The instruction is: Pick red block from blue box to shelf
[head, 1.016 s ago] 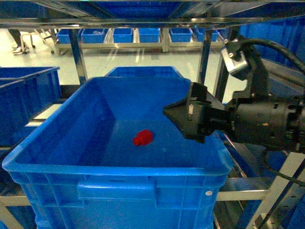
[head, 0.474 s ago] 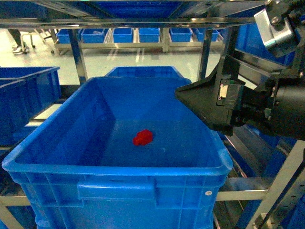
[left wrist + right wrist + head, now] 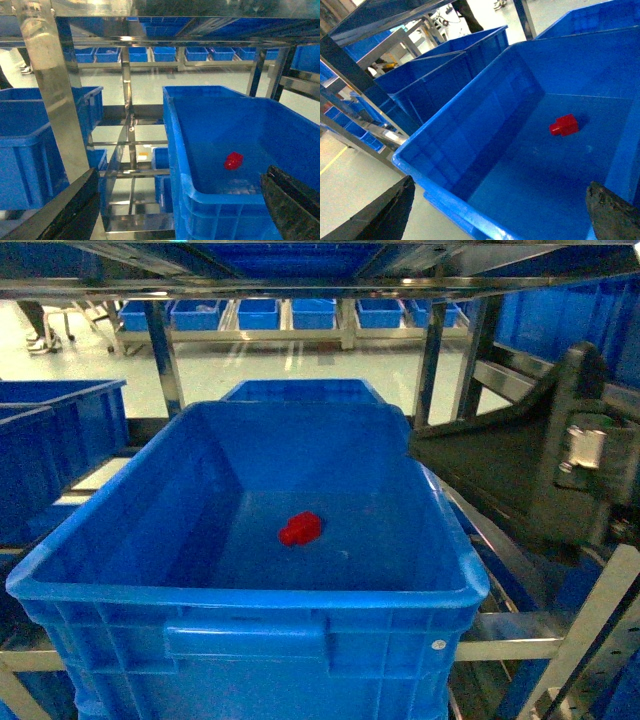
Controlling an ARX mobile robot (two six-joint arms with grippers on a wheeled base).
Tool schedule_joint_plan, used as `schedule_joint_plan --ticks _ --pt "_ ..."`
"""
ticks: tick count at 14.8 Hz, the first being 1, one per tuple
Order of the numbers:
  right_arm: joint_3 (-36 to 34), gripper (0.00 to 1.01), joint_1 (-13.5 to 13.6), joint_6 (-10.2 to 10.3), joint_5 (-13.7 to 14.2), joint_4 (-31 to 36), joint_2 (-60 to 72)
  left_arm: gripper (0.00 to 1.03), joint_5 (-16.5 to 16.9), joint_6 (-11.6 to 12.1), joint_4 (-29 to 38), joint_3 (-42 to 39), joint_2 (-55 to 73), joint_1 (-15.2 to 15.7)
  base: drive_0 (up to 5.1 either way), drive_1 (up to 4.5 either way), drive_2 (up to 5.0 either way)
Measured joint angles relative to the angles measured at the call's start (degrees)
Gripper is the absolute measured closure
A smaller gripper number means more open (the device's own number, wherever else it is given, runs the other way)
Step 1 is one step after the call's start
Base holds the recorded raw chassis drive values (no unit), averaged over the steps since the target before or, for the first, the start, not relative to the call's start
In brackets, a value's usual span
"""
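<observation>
The red block [image 3: 300, 528] lies on the floor of a dark blue crate [image 3: 240, 592] that stands on a tier of the silver shelf [image 3: 160, 350]. It also shows as the red block [image 3: 233, 160] and the red block [image 3: 564, 125] in both wrist views. The blue box is in view. My right gripper [image 3: 425, 450] is a big dark shape beside the crate's right wall, clear of the block. In its own view the right gripper [image 3: 500, 220] is open over the crate's near rim [image 3: 450, 200]. My left gripper [image 3: 175, 215] is open and empty, left of the crate's corner [image 3: 172, 130].
More dark blue crates [image 3: 50, 450] sit on the shelf to the left, and one [image 3: 300, 390] stands behind. A shelf post [image 3: 47, 90] rises close on the left of my left gripper. A rail [image 3: 300, 285] crosses overhead. Far crates [image 3: 260, 312] line the back.
My right gripper has drawn back to the right and towards the camera, off the middle of the crate. The red block has stayed where it was.
</observation>
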Motion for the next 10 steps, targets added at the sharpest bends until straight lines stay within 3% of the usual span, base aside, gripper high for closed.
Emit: schedule_joint_plan --ticks 2,5,6,7,8,9,10 --pt "-3.78 0.03 -2.82 0.68 0.20 -0.85 -4.57 0.05 0.00 0.00 0.02 0.00 0.00 0.00 0.0 0.00 0.0" --pt "-9.20 0.03 -10.01 2.84 4.31 -3.52 -15.45 0.05 0.00 0.00 0.02 0.00 0.00 0.00 0.0 0.00 0.0" --pt "-14.21 0.15 -9.73 -2.84 18.18 5.75 -19.91 0.05 0.00 0.00 0.00 0.00 0.00 0.00 0.0 0.00 0.0" --pt "-18.08 0.27 -10.08 -9.57 27.45 5.60 -25.86 0.05 -0.04 0.00 0.02 0.00 0.00 0.00 0.0 0.00 0.0" --pt "-20.59 0.40 -11.13 -15.23 31.80 4.61 -30.34 0.05 0.00 0.00 0.00 0.00 0.00 0.00 0.0 0.00 0.0" --pt "-21.40 0.51 -11.87 -17.55 32.26 3.61 -32.68 0.05 0.00 0.00 0.02 0.00 0.00 0.00 0.0 0.00 0.0" --pt "-22.36 0.64 -14.38 -19.26 28.22 2.10 -35.08 0.05 0.02 0.00 0.02 0.00 0.00 0.00 0.0 0.00 0.0"
